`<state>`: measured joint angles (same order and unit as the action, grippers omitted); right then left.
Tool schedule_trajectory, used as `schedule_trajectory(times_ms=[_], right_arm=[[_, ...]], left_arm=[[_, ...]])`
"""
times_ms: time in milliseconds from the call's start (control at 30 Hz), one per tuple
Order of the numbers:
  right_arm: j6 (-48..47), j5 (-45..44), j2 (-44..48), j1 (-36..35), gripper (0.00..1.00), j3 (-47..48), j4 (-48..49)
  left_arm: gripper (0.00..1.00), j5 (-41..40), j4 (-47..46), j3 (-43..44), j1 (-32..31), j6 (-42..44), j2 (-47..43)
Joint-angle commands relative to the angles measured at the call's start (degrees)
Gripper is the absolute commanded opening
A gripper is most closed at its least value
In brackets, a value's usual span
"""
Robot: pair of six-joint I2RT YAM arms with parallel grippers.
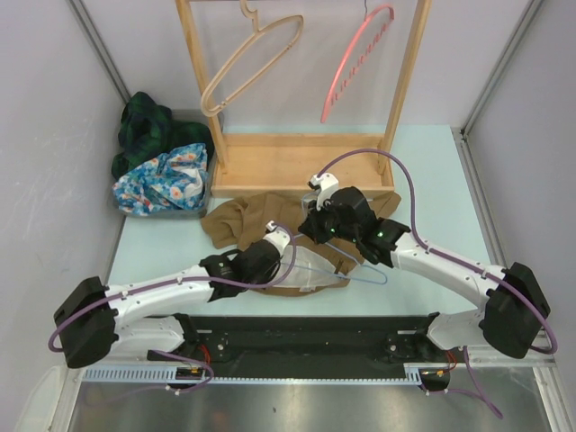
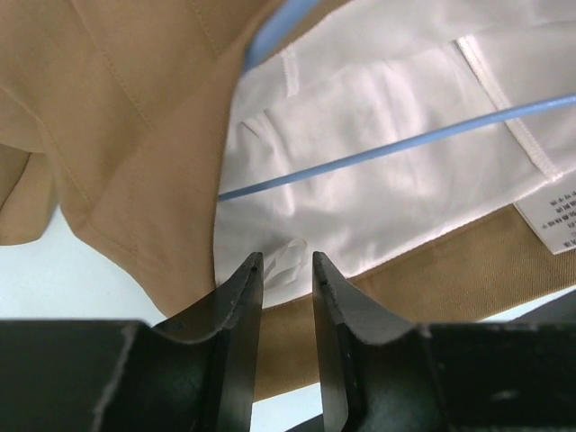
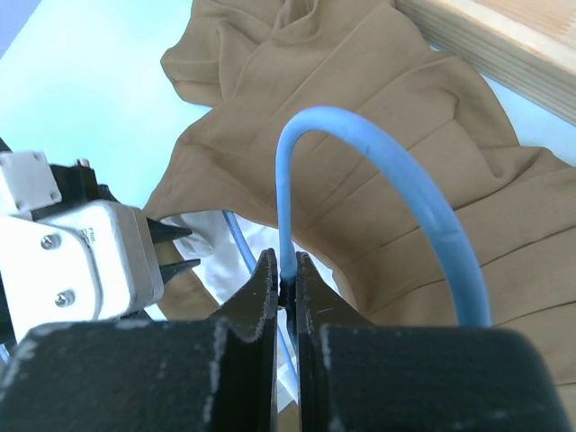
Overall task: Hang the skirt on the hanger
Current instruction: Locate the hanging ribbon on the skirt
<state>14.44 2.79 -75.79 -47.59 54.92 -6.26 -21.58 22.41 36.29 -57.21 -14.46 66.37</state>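
The right gripper (image 3: 284,261) is clamped on the hook of the blue hanger (image 3: 396,177), which arches up and over ahead of its fingers. The brown skirt (image 3: 432,153) lies crumpled on the table (image 3: 81,99) beneath and beyond that gripper, with the hanger's wire running across its white lining (image 2: 387,207). The left gripper (image 2: 286,259) hangs just above the lining near the waistband, jaws a little apart, gripping nothing that can be seen
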Motion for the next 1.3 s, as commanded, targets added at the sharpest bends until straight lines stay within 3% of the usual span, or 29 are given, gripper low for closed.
schedule_trajectory(times_ms=[0, 200, 500, 567, 700, 833, 933, 1000, 1067, 1200, 1267], right_arm=[[1.12, 1.08, -0.32, 0.66, 0.0, 3.01, 1.16], [1.47, 1.17, -0.5, 0.92, 0.0, 2.92, 1.16], [1.65, 1.26, -0.5, 0.92, 0.0, 2.74, 1.69], [1.65, 1.34, -0.59, 0.92, 0.0, 2.57, 1.69], [1.56, 1.34, -0.41, 0.92, 0.0, 2.56, 1.78], [1.65, 0.99, -0.24, 0.92, 0.0, 2.48, 1.87], [1.56, 0.73, 0.03, 0.92, 0.0, 2.39, 1.78], [1.47, 0.55, 0.11, 0.92, 0.0, 2.39, 1.78], [1.38, 0.55, 0.2, 0.92, 0.0, 2.48, 1.78], [1.56, 0.47, 0.2, 0.92, 0.0, 2.3, 1.96], [1.65, 0.47, 0.2, 0.92, 0.0, 2.13, 2.13]], left_arm=[[0.32, 2.77, -0.53, 1.5, 0.52, 1.98, 1.74], [0.32, 5.14, -1.76, 1.41, 0.52, 1.98, 3.41], [0.32, 1.55, -0.97, 3.17, 0.96, 1.63, 6.93], [0.37, 0.32, -0.88, 3.78, 1.05, 1.36, 7.72], [0.38, -1.44, -1.06, 4.4, 1.22, 0.92, 7.99], [0.26, -0.39, -1.06, 4.66, 1.4, 0.75, 8.69], [0.06, 0.22, -0.88, 4.58, 1.4, 0.66, 8.69], [0.04, 0.58, -0.62, 4.31, 1.4, 0.57, 8.52], [0.07, 0.66, -0.44, 3.96, 1.4, 0.48, 8.16], [0.27, 0.14, 0.87, 3.61, 1.49, -0.3, 7.11], [0.32, 0.23, 1.49, 3.78, 1.49, -0.48, 7.37]])
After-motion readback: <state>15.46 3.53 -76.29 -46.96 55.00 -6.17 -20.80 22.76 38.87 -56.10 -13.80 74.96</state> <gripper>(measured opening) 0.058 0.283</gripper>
